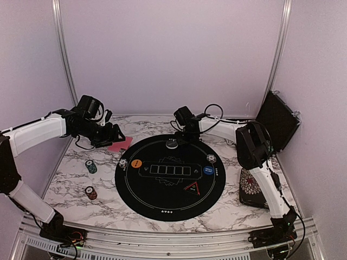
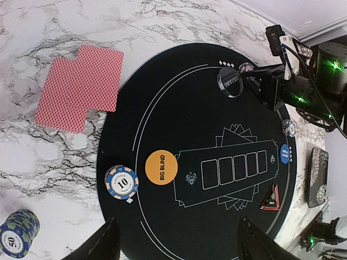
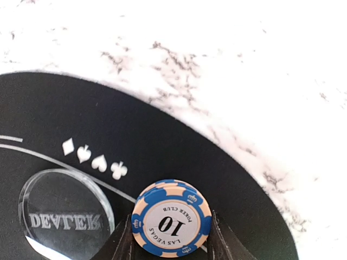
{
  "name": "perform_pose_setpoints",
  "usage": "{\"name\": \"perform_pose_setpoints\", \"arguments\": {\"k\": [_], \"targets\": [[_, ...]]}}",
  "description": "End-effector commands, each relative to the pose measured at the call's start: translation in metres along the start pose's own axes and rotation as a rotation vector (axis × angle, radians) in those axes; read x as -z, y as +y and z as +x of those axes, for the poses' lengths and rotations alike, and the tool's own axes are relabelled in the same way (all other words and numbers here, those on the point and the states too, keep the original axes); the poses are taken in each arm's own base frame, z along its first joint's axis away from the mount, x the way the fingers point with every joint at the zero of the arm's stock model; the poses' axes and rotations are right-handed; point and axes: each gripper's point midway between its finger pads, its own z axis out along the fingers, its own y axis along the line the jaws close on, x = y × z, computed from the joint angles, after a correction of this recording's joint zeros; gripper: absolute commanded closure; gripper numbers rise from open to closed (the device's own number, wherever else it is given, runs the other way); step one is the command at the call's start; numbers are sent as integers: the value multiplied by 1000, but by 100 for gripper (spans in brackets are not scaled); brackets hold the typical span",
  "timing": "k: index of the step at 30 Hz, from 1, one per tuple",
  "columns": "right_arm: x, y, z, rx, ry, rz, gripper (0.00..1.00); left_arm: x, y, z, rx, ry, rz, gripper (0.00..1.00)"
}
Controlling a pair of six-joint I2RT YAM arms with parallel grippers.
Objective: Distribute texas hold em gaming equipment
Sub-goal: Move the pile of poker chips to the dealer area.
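Right pincer (image 3: pixel 169 241) clamps 10 chip stack (image 3: pixel 171 214) over far rim of mat (image 3: pixel 54 119), just beside dealer button (image 3: pixel 64 216). Left pincer (image 2: pixel 179 244) wide, empty, near pink-backed cards (image 2: pixel 78 86).

My surface (image 1: pixel 70 179) is white with grey marble veins, boxed in by plain lilac-white walls (image 1: pixel 168 54); two aluminium posts (image 1: pixel 64 54) rise at the back corners, a metal rail (image 1: pixel 162 238) edges my near side, light soft and even

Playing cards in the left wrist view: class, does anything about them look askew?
Yes: the red-backed cards on the marble tabletop overlap with edges offset, stepped rather than squared, just off the black mat.
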Motion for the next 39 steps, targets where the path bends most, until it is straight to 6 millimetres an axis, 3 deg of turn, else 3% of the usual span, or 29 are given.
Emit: {"name": "perform_pose_setpoints", "arguments": {"k": [1, 9, 18, 29, 39], "targets": [[-40, -30, 35, 31, 111, 73, 70, 3, -9, -15, -13, -32, 30, 25], [-44, -29, 30, 40, 101, 66, 69, 3, -11, -15, -15, -30, 38, 25], [-37, -29, 21, 31, 89, 52, 61, 3, -12, -16, -14, -32, 41, 25], [-16, -26, -5, 13, 35, 24, 45, 1, -12, -18, -12, -32, 42, 25], [5, -22, -29, 0, -21, -10, 44, 0, -12, -19, -14, -30, 41, 25]]}}
